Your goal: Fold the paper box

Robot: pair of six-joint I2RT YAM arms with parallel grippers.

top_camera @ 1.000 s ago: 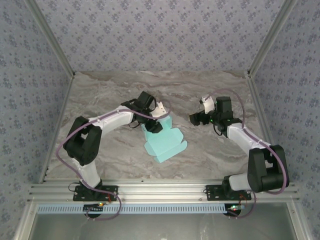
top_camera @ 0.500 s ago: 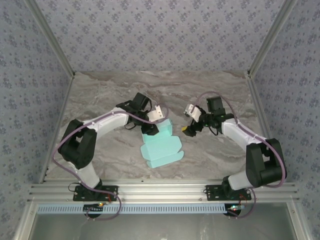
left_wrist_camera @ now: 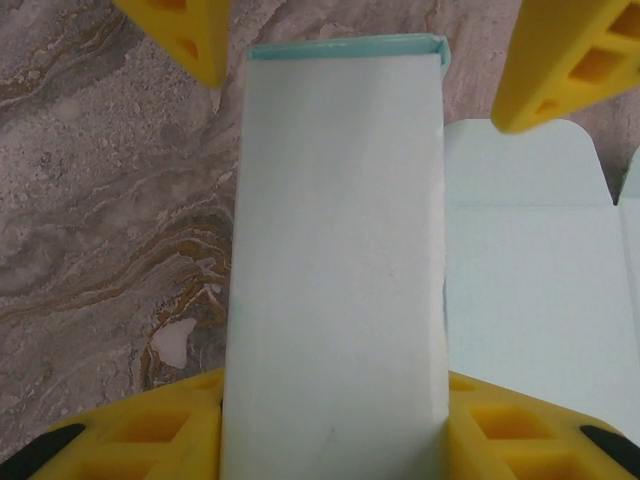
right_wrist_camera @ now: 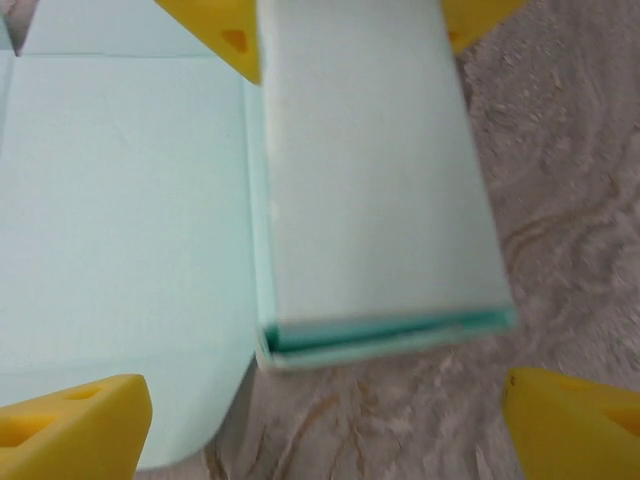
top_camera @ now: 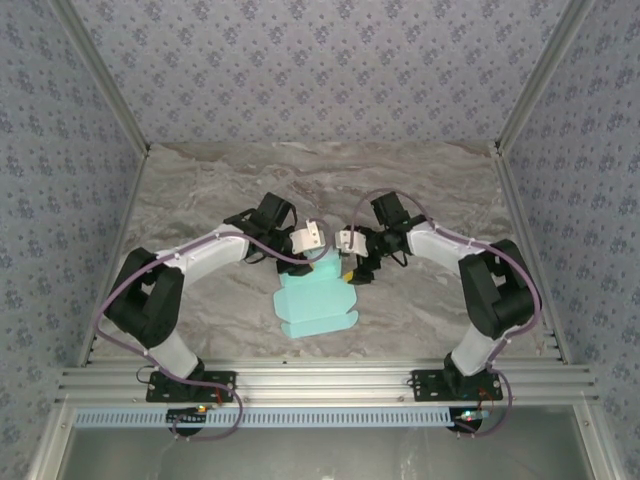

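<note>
Grey-brown marbled stone forms the tabletop [top_camera: 200, 190], walled by blue-grey floral wallpaper [top_camera: 320, 70]. In the left wrist view the left gripper [left_wrist_camera: 335, 435] is closed on the paper box [left_wrist_camera: 340, 230]. Its yellow, hollow-celled fingers [left_wrist_camera: 140, 430], cut off at the lower edge, are pressed against both long sides of a raised, narrow rectangular panel of pale turquoise card. The same fingers [right_wrist_camera: 232, 45] are found at the top of the right wrist view, hugging that panel [right_wrist_camera: 370, 170]. The right gripper [right_wrist_camera: 325, 420] is held wide open, its wedge-shaped yellow fingers [right_wrist_camera: 75, 430] set in the lower corners of that view, apart from the card. They are seen again in the upper corners of the left wrist view [left_wrist_camera: 560, 60], flanking the panel's far end with bare stone between. That end is shown as a thin doubled edge of darker teal, slightly blurred in the right wrist view. Beside the panel a smooth flat sheet with a crease and a rounded tab [left_wrist_camera: 540, 300] is laid on the stone, cut off by the frame. From above, the box [top_camera: 315, 305] is seen at the centre of the table. Its upper end is hidden beneath the two grippers [top_camera: 320, 255] [top_camera: 350, 265], so finger contact cannot be made out there. White-and-black arms [top_camera: 200, 255] are curved in from both lower corners above a ribbed metal rail [top_camera: 330, 380].
</note>
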